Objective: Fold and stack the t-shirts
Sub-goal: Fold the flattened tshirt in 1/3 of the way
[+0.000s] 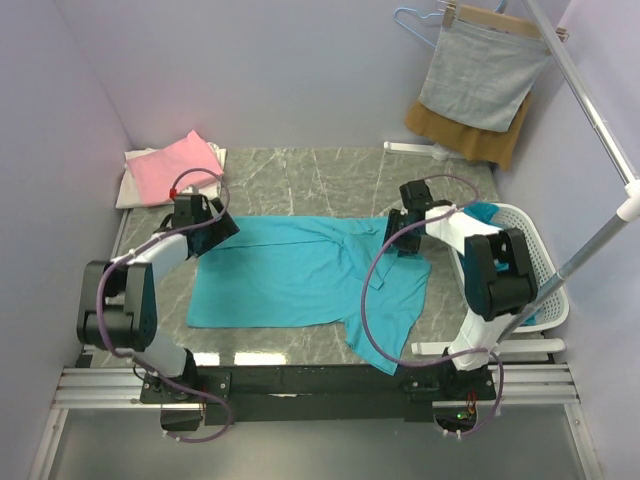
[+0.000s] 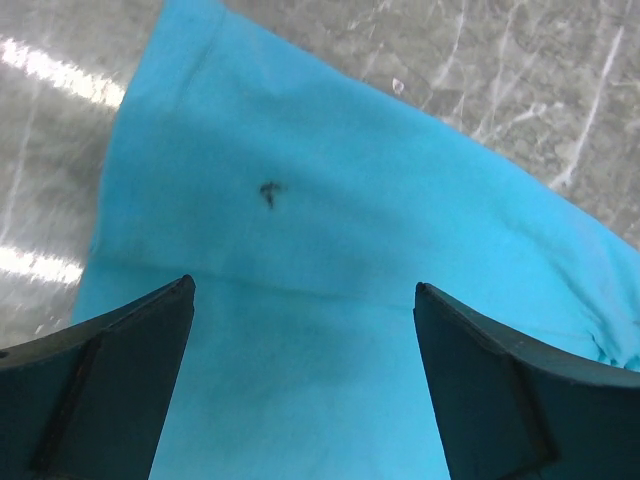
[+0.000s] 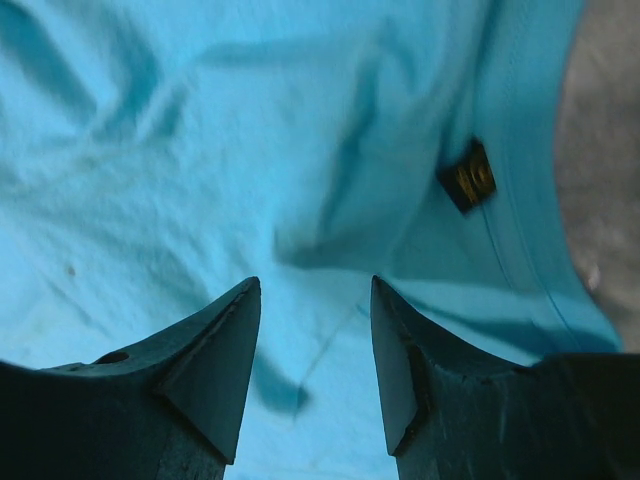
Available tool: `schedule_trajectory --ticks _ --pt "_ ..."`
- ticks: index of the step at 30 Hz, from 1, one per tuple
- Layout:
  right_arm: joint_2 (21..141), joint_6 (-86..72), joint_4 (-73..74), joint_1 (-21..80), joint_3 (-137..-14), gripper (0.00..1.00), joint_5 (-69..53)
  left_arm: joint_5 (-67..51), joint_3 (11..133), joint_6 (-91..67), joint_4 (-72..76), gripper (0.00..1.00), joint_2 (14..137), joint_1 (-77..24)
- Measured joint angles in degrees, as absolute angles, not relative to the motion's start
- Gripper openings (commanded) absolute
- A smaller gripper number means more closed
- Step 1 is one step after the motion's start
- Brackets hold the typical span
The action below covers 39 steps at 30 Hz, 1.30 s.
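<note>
A turquoise t-shirt (image 1: 300, 272) lies spread on the marble table, part folded, its right side hanging toward the front edge. My left gripper (image 1: 212, 228) is open over the shirt's far left corner; its wrist view shows the cloth (image 2: 330, 230) between the spread fingers. My right gripper (image 1: 396, 243) is open over the shirt's far right part; its wrist view shows wrinkled cloth (image 3: 250, 150) and a small dark label (image 3: 467, 176). A folded pink shirt (image 1: 178, 165) lies on a white one at the far left.
A white laundry basket (image 1: 535, 275) with turquoise cloth stands at the right. A grey towel (image 1: 485, 75) and a brown cloth hang on hangers at the back right. A slanted metal pole (image 1: 590, 110) crosses the right side.
</note>
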<state>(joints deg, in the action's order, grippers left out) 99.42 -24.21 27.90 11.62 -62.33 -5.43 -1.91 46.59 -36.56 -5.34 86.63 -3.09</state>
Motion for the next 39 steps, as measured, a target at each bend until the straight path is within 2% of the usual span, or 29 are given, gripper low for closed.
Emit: schedule_trajectory --ticks 9,13,14,16,20,25,27,29,33,39 --pt "112.2 -24.5 32.8 11.6 -77.0 0.56 -4.6 -2.5 55.4 -36.7 -4.8 0.96 99.1 -3.1" --pt "118.7 -24.3 36.9 11.6 -86.9 0.56 -3.6 -2.1 60.3 -36.7 -4.3 0.97 103.7 -3.1" --pt "120.6 -24.2 38.7 11.6 -90.1 0.56 -3.4 -2.0 61.4 -36.7 -4.2 0.93 104.6 -3.1" --pt "124.6 -23.8 41.4 11.6 -96.6 0.56 -2.9 -1.8 63.9 -36.8 -4.1 0.96 106.7 -3.1" --pt "132.6 -22.5 46.4 11.6 -110.5 0.57 -1.9 -1.4 68.8 -36.6 -4.5 0.97 110.4 -3.1" --pt "138.4 -20.3 47.2 11.6 -121.1 0.60 -1.0 -1.4 71.3 -36.5 -4.7 0.97 112.0 -3.0" --pt "137.6 -19.7 45.6 11.6 -120.2 0.63 0.0 -1.5 70.6 -36.4 -3.9 0.99 111.5 -2.9" --pt "133.0 -19.3 40.5 11.6 -112.8 0.65 0.6 -1.1 66.8 -36.2 -2.5 0.99 108.5 -2.9" --pt "115.7 -19.8 34.8 11.6 -92.8 0.66 2.7 2.0 57.1 -36.2 -3.0 0.99 96.8 -3.0" --pt "93.6 -24.7 30.5 11.6 -77.2 0.64 5.1 7.1 45.5 -39.0 -2.6 0.99 75.5 -3.2"
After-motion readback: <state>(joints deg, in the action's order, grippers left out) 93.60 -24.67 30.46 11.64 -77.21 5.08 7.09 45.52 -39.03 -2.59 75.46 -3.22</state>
